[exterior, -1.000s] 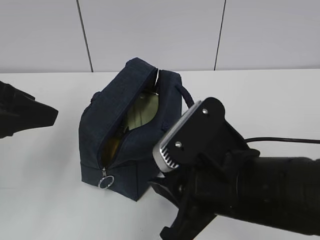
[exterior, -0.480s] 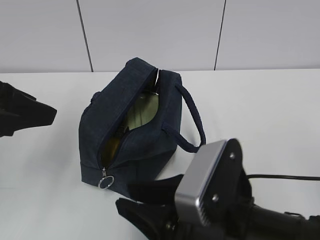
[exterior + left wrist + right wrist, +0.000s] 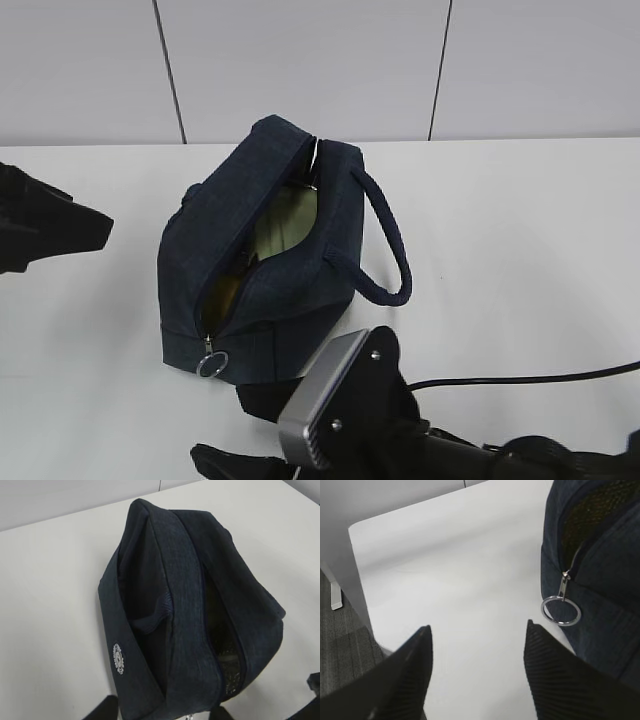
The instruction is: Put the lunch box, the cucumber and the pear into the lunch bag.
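The navy lunch bag [image 3: 270, 270] stands mid-table with its top zipper open. The lunch box's pale green lid [image 3: 287, 222] shows inside it. A yellowish patch [image 3: 226, 290] near the zipper end looks like the pear. The cucumber is hidden. The metal ring pull [image 3: 212, 364] hangs at the bag's near end and also shows in the right wrist view [image 3: 561, 611]. My right gripper [image 3: 218, 420] is open and empty, low in front of that end, its fingertips [image 3: 527, 627] just in front of the ring. My left gripper [image 3: 60, 230] is open and empty, left of the bag [image 3: 190, 610].
The white table [image 3: 520, 230] runs back to a grey panelled wall. The bag's loop handle [image 3: 392, 255] hangs over its right side. A black cable [image 3: 520, 378] trails from my right arm. The table's edge and the floor [image 3: 345, 645] show left of my right gripper.
My right arm has dropped down and swung left toward the bag's near end, uncovering the handle. The bag and my left gripper have not moved.
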### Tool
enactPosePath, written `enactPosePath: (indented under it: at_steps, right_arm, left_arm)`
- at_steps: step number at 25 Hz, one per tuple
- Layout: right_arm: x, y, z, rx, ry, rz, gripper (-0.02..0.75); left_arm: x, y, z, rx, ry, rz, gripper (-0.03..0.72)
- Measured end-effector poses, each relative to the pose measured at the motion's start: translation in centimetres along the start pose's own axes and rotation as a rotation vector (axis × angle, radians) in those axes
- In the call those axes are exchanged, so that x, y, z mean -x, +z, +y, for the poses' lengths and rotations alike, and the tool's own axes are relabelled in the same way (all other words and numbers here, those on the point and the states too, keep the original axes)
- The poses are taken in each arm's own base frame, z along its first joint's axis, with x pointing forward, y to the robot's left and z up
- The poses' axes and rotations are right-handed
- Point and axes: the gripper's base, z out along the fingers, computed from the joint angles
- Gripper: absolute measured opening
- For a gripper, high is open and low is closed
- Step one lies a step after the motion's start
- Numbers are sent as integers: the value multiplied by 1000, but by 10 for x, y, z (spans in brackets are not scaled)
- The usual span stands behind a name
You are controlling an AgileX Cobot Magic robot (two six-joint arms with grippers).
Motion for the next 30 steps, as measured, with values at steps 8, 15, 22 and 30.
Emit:
enactPosePath:
  at_steps: [8,15,22,30]
  right_arm:
    - [-9,29,-10,-78,44,14,503]
    - [-7,41,-16,-144,92,66,582]
    - [-11,57,-18,-150,99,99,583]
    - [-9,70,-19,-150,102,101,584]
  left_arm:
    - [0,0,0,0,0,0,324]
    - [0,0,0,0,0,0,307]
    - [0,0,0,0,0,0,286]
    - [0,0,0,0,0,0,273]
